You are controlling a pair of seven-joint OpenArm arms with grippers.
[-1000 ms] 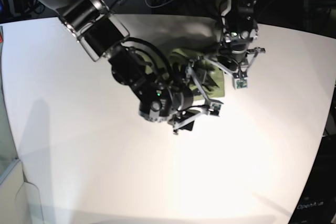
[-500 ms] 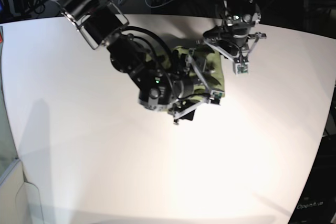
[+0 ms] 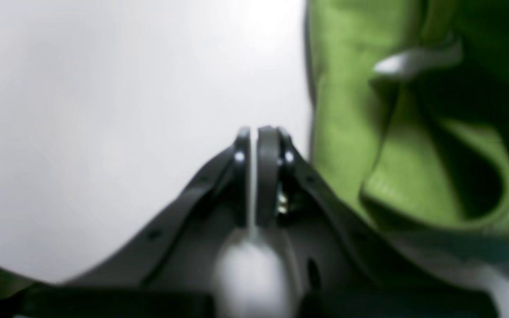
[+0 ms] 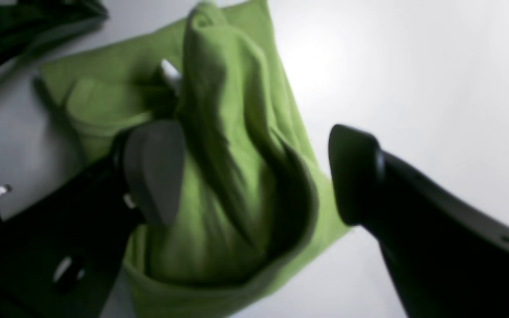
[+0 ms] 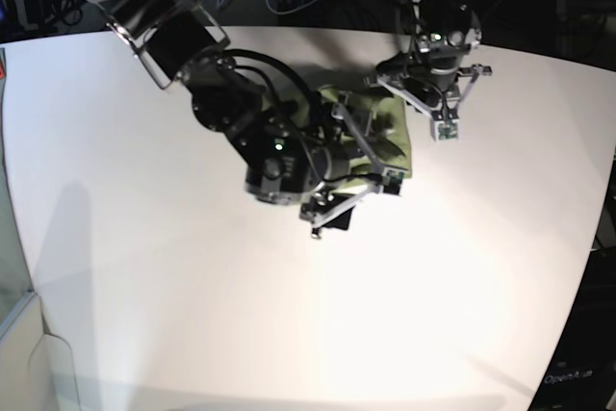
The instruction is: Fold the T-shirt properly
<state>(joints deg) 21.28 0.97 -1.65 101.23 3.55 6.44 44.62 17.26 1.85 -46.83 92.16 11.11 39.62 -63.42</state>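
bright washed-out white surface, faint shadows; left wrist view blurred.

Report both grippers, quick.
Left gripper: closed, holding nothing, beside the shirt.
Right gripper: wide open over the shirt, not gripping it.

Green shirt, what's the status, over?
Right gripper open above shirt. Left gripper shut beside it, nothing held. Shirt rumpled on table.
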